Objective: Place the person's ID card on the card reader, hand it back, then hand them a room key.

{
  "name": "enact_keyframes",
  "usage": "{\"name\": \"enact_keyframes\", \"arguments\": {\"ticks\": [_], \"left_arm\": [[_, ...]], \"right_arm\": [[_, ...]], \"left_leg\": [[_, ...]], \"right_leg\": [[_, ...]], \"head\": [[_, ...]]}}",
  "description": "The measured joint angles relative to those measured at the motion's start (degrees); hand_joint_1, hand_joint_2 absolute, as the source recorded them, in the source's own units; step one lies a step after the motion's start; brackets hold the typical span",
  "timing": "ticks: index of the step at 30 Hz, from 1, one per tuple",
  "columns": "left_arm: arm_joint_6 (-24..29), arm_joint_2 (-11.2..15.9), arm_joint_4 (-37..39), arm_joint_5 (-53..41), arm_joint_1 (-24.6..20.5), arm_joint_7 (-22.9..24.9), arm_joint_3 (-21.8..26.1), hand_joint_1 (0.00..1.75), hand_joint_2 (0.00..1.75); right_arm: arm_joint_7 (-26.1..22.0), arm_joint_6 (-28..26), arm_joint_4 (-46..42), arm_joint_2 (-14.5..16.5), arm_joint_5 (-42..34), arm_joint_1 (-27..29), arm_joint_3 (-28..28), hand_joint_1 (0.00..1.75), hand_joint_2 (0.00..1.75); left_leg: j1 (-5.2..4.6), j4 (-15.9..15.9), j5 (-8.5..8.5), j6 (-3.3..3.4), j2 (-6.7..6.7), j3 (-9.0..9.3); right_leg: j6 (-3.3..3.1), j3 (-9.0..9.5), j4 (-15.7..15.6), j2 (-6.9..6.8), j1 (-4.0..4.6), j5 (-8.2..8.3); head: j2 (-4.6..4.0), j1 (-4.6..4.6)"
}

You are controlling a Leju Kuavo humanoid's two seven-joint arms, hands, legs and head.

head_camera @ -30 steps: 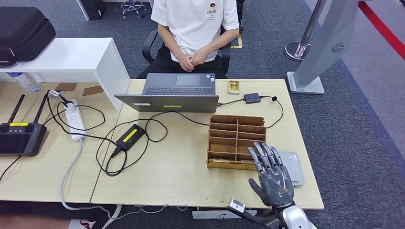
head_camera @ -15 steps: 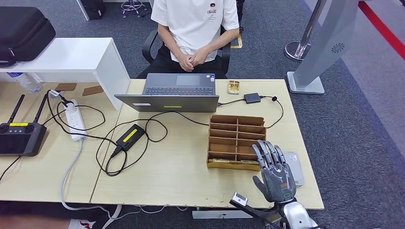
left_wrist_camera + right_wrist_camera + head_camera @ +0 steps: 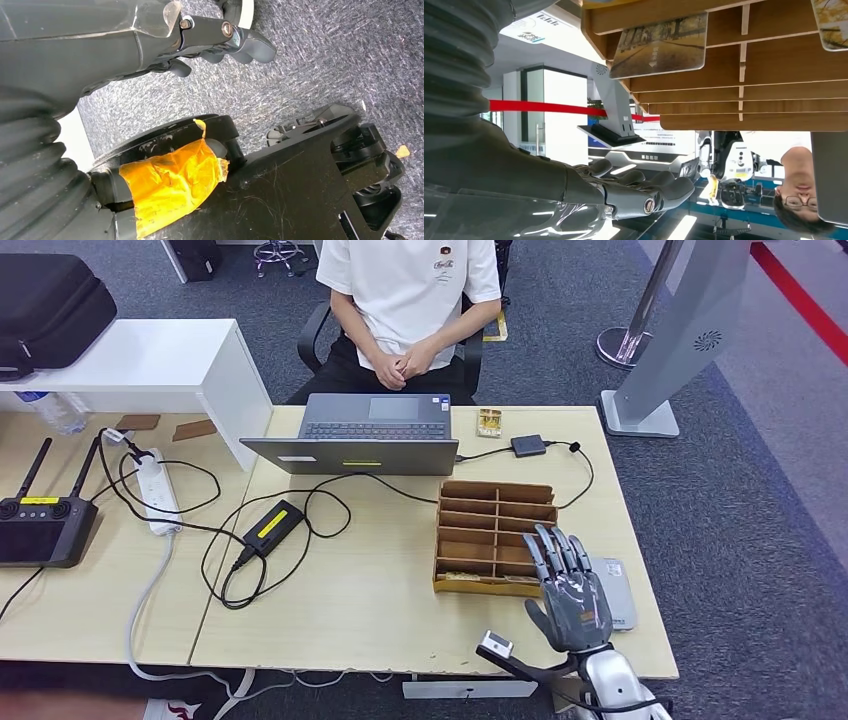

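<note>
Right hand [image 3: 569, 595] released, fingers spread over wooden organizer [image 3: 494, 535]; key cards [image 3: 659, 45] in its slots from the wrist.

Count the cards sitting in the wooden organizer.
2 in the right wrist view: one card stands in a slot of the wooden organizer, another card in a neighbouring slot at the picture's edge. Other slots may hide more.

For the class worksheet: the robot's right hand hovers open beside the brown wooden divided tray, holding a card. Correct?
Not quite. The head view shows the right hand open beside the brown wooden divided tray, but holding nothing; its fingers are spread and empty.
</note>
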Motion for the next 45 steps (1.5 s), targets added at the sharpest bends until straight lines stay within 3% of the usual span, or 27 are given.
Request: {"name": "enact_keyframes", "arguments": {"ticks": [16, 45], "left_arm": [[0.0, 0.0, 0.0, 0.1, 0.0, -0.1, -0.5, 0.00, 1.75], [0.1, 0.0, 0.0, 0.6, 0.0, -0.3, -0.5, 0.00, 1.75]], "right_arm": [[-0.3, 0.0, 3.3, 1.9, -0.5, -2.0, 0.0, 0.00, 1.75], [-0.7, 0.0, 5.9, 2.1, -0.8, -2.1, -0.9, 0.00, 1.75]], "left_leg": [[0.00, 0.0, 0.00, 0.00, 0.00, 0.00], [0.00, 0.0, 0.00, 0.00, 0.00, 0.00]], "right_leg": [[0.00, 0.00, 0.0, 0.00, 0.00, 0.00], [0.00, 0.00, 0.0, 0.00, 0.00, 0.00]], "head": [[0.00, 0.00], [0.00, 0.00]]}}
